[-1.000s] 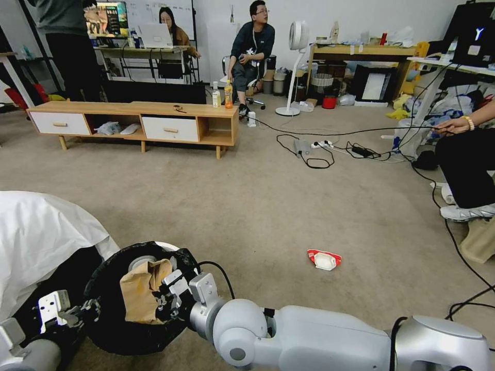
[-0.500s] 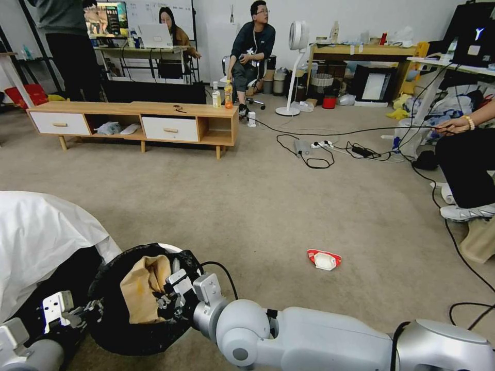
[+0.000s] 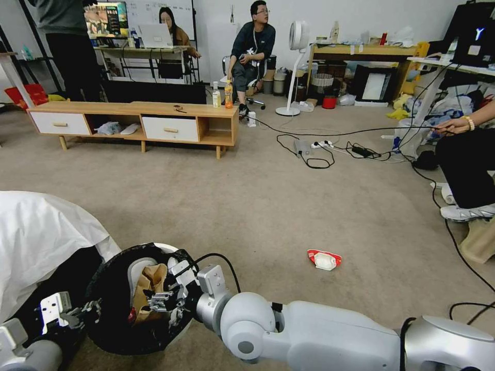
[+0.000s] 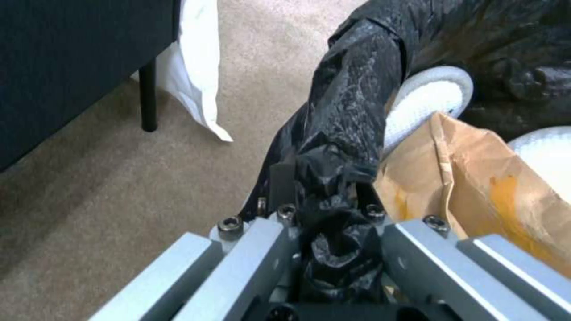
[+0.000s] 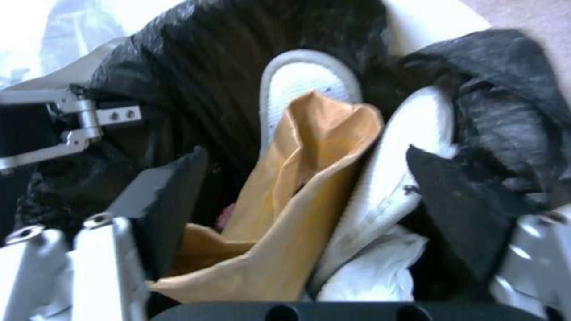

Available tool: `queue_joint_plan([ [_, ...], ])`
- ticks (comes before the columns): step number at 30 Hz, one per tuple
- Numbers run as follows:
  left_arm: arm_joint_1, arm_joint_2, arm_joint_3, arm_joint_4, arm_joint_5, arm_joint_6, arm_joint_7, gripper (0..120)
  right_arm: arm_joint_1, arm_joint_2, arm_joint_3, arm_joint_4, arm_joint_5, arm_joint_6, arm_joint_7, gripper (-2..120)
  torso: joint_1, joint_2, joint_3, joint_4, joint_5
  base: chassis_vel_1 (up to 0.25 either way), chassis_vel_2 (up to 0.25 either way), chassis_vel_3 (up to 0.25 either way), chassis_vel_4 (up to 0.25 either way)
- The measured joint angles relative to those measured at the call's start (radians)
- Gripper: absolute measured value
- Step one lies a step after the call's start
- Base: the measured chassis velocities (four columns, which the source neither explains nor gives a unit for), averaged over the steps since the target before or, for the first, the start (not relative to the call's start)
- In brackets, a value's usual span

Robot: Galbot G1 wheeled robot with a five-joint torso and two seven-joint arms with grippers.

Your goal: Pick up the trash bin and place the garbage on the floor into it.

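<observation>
One tan cardboard piece (image 3: 149, 288) stands inside the trash bin (image 3: 111, 288) at the lower left of the head view, and the right gripper (image 3: 161, 301) sits over the bin mouth with its fingers spread apart, nothing between them — the drop-in step appears finished. Left gripper (image 4: 324, 200) is clenched on the bin's black bag (image 4: 357, 111) at the rim, holding the bin. Remaining garbage — a red-and-white packet (image 3: 324, 259) on the floor (image 3: 258, 206), centre-right — calls for the right arm to clear the bin and reach across.

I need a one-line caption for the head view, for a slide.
Left gripper holds the trash bin by its bag while the open right gripper hangs over tan cardboard; a red-and-white packet remains on the floor.
</observation>
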Motion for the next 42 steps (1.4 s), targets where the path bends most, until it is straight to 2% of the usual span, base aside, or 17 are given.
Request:
queue_joint_plan([
  [6,-0.002,0.001,0.001,0.01,0.004,0.0,0.0,1,0.026,-0.033,0.036,0.086,0.033,-0.016,0.039,93,0.0,0.0,0.0,0.0,0.0,0.0,0.0,0.0,0.0],
  [15,0.002,-0.002,-0.003,0.013,0.006,0.0,0.001,1,0.04,-0.041,0.074,0.144,0.057,-0.027,0.059,93,0.0,0.0,0.0,0.0,0.0,0.0,0.0,0.0,0.0],
  [23,0.009,-0.004,-0.008,0.014,0.01,0.0,0.002,1,0.027,-0.092,0.172,0.23,0.085,-0.039,0.074,93,0.0,0.0,0.0,0.0001,0.0,0.0,0.0,0.0,0.0],
  [26,0.011,-0.005,-0.011,0.013,0.013,0.0,0.002,1,0.009,-0.124,0.237,0.265,0.087,-0.04,0.073,93,0.0,0.0,0.0,-0.0001,0.0001,0.0,0.0,0.0,0.0],
  [29,0.016,-0.005,-0.014,0.01,0.017,0.0,0.003,1,-0.047,-0.195,0.368,0.305,0.079,-0.033,0.054,93,0.0,0.0,0.0,-0.0001,0.0002,0.0,0.0,0.0,0.0],
  [34,0.022,-0.01,-0.019,0.01,0.031,0.0,0.01,1,-0.105,-0.252,0.447,0.323,0.025,0.007,0.033,93,0.0,0.0,0.0,-0.0004,0.0002,0.0,0.0,0.0,0.0],
  [36,0.033,-0.028,-0.03,0.008,0.043,0.0,0.016,1,-0.188,-0.3,0.568,0.338,-0.032,0.043,0.017,96,0.0,0.0,0.0,0.0003,0.0002,0.0,0.0,0.0,0.0],
  [38,0.034,-0.031,-0.031,0.006,0.045,0.0,0.017,1,-0.209,-0.308,0.599,0.34,-0.052,0.052,0.013,96,0.0,0.0,0.0,0.0003,0.0001,0.0,0.0,0.0,0.0],
  [39,0.035,-0.037,-0.031,0.004,0.048,0.0,0.019,1,-0.259,-0.323,0.682,0.342,-0.106,0.074,-0.005,96,0.0,0.0,0.0,0.0002,0.0004,0.0,0.0,0.0,0.0],
  [41,0.035,-0.039,-0.031,0.003,0.05,0.0,0.019,1,-0.285,-0.331,0.729,0.342,-0.133,0.083,-0.015,97,0.0,0.0,0.0,-0.0001,0.0003,0.0,0.0,0.0,0.0],
  [42,0.035,-0.047,-0.03,0.002,0.058,0.0,0.022,1,-0.359,-0.345,0.847,0.347,-0.194,0.109,-0.04,98,0.0,0.0,0.0,0.0,0.0002,0.0,0.0,0.0,0.0],
])
